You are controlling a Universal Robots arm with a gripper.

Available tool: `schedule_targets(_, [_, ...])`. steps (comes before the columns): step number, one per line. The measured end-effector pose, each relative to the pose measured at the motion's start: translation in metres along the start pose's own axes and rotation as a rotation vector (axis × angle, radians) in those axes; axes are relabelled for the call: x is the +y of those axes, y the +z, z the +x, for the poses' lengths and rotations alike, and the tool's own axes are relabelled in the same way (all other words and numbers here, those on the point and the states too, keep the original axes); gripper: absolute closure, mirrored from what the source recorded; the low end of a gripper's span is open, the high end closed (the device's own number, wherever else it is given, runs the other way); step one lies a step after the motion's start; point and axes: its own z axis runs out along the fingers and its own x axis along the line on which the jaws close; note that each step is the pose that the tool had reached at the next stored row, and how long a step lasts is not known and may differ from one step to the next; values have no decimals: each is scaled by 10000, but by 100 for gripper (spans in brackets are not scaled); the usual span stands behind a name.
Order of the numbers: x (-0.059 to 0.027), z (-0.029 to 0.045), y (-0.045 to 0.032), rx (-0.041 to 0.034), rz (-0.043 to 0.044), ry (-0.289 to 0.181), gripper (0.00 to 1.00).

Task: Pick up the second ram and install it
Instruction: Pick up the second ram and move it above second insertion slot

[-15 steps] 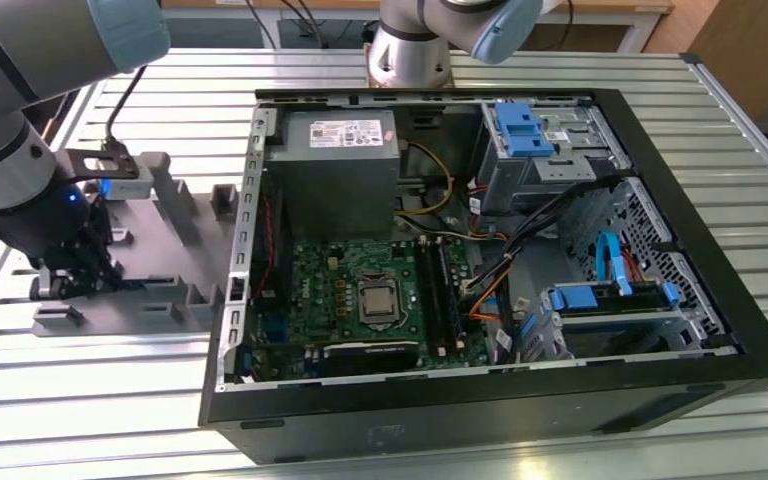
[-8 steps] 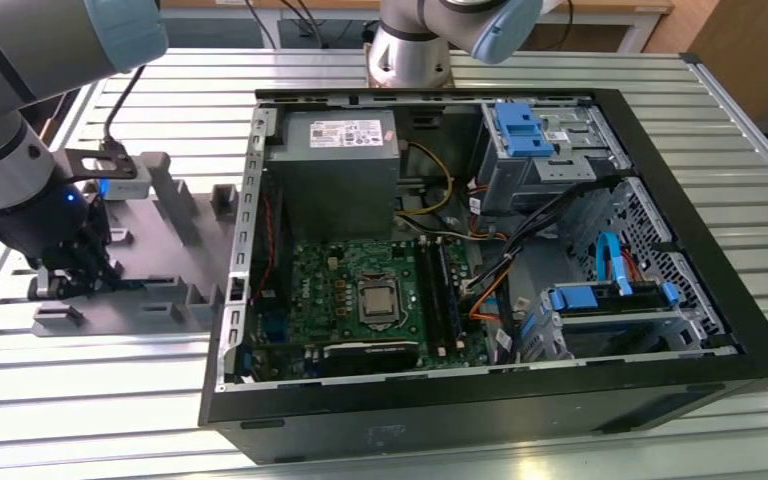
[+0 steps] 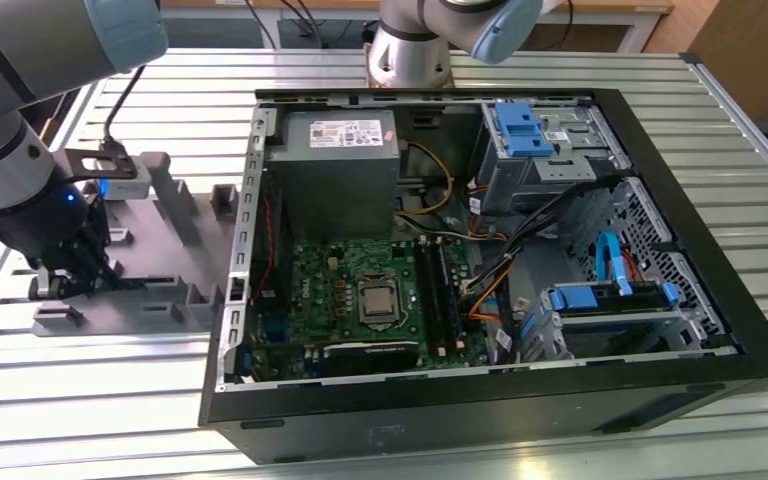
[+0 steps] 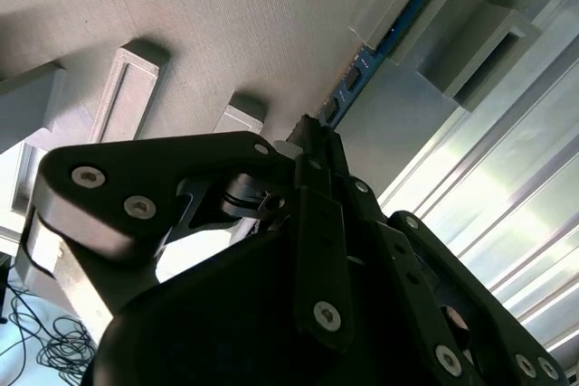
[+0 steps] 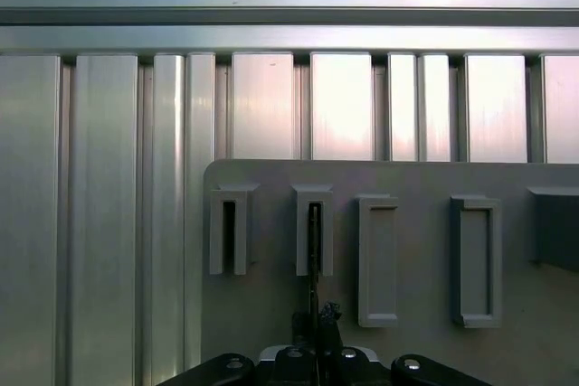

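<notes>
A flat grey holder plate (image 3: 177,235) lies on the table (image 3: 91,400) at the exterior view's left, beside the case (image 3: 491,405). Raised rectangular pockets stand up from its matte surface. In the first wrist view two of them are narrow and two wider. The ram (image 5: 314,228) stands on edge in one narrow pocket (image 5: 298,232), seen there as a thin dark line. In the second wrist view it is a slim blue board (image 4: 364,62) running from a pocket down to the fingertips.

The gripper (image 5: 315,318), black with bolted link arms, sits low over the plate. Its fingers are drawn together and clamped on the ram's edge in both wrist views (image 4: 312,133).

The case is a black tower lying on its side with the side open. Inside it are a green motherboard (image 3: 344,290), near in the exterior view, and a grey metal power supply (image 3: 337,165) behind it. Blue plastic drive brackets (image 3: 531,130) sit toward the exterior view's right, and loose cables (image 3: 491,240) run between them. Long black slots (image 3: 438,290) line the board's right edge. The case's tall metal wall (image 3: 244,230) stands between the holder plate and the motherboard.

The table is ribbed aluminium, its shiny slats running side by side.
</notes>
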Motion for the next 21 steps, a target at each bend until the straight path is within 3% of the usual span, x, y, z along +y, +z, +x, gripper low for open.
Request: schedule_targets(21, [1, -1, -39, -1, -2, 1, 86])
